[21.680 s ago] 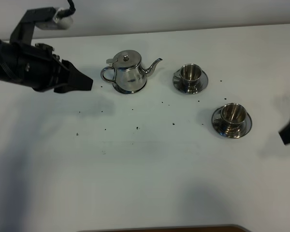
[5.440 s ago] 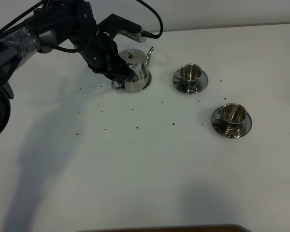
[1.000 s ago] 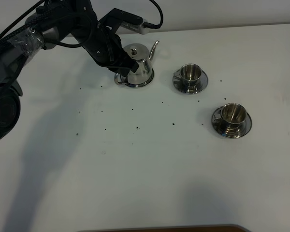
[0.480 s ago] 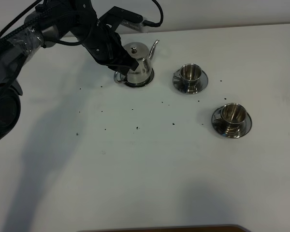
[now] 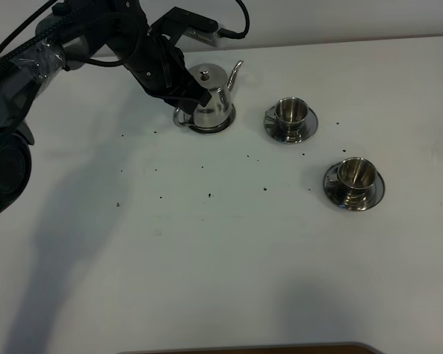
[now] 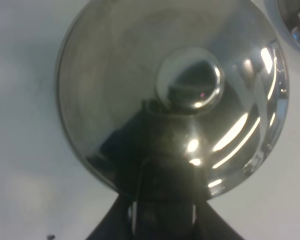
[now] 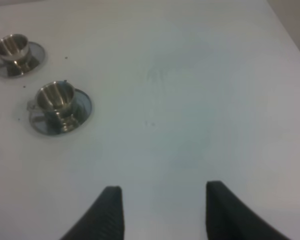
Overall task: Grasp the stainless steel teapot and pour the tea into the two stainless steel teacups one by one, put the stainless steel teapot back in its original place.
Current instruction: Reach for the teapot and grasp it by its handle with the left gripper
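The stainless steel teapot (image 5: 211, 97) is at the back left of the table, its spout pointing to the back right toward the wall. My left gripper (image 5: 190, 102) is shut on its loop handle from the left. In the left wrist view the lid and knob of the teapot (image 6: 190, 85) fill the picture, with the left gripper (image 6: 162, 220) clamped at the handle side. Whether the pot's base touches the table I cannot tell. One of the two stainless steel teacups (image 5: 290, 118) stands on its saucer right of the spout, the other teacup (image 5: 354, 182) nearer and further right. My right gripper (image 7: 165, 210) hangs open over bare table.
Dark specks (image 5: 210, 195) are scattered over the white table (image 5: 229, 251). The right wrist view shows both teacups (image 7: 57, 101) (image 7: 12, 50) off to one side of the right gripper. The table's far edge meets a wall just behind the teapot.
The left arm and teapot have crept very slightly toward the back left. The grip on the handle is unchanged, and the cups have not moved.
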Controlling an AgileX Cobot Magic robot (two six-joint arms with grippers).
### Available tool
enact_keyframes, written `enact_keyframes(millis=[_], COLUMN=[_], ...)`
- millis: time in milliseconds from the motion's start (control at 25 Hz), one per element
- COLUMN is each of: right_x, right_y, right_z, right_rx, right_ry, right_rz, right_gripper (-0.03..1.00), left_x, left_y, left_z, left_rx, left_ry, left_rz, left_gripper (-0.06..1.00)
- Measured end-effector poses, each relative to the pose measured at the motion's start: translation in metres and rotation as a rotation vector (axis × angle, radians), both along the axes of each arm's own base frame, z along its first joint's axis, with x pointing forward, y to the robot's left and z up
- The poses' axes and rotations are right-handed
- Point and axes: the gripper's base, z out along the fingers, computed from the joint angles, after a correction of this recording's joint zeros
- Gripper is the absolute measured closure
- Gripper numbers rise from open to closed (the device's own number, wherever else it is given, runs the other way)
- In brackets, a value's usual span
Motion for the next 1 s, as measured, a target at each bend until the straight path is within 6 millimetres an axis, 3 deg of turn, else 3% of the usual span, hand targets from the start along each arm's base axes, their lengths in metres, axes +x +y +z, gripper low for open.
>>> enact_keyframes(millis=[400, 1000], right_x=[0.000, 0.000], right_y=[0.000, 0.000], right_z=[0.000, 0.000], right_rx=[0.000, -0.001], right_ry=[0.000, 0.000], right_rz=[0.000, 0.000], right_gripper=[0.58, 0.58], left_x=[0.000, -0.003], left_y=[0.000, 0.003], left_z=[0.019, 0.018], left_rx=[0.000, 0.034], left_ry=[0.001, 0.044], left_rz=[-0.013, -0.005], left_gripper=[0.69, 0.69])
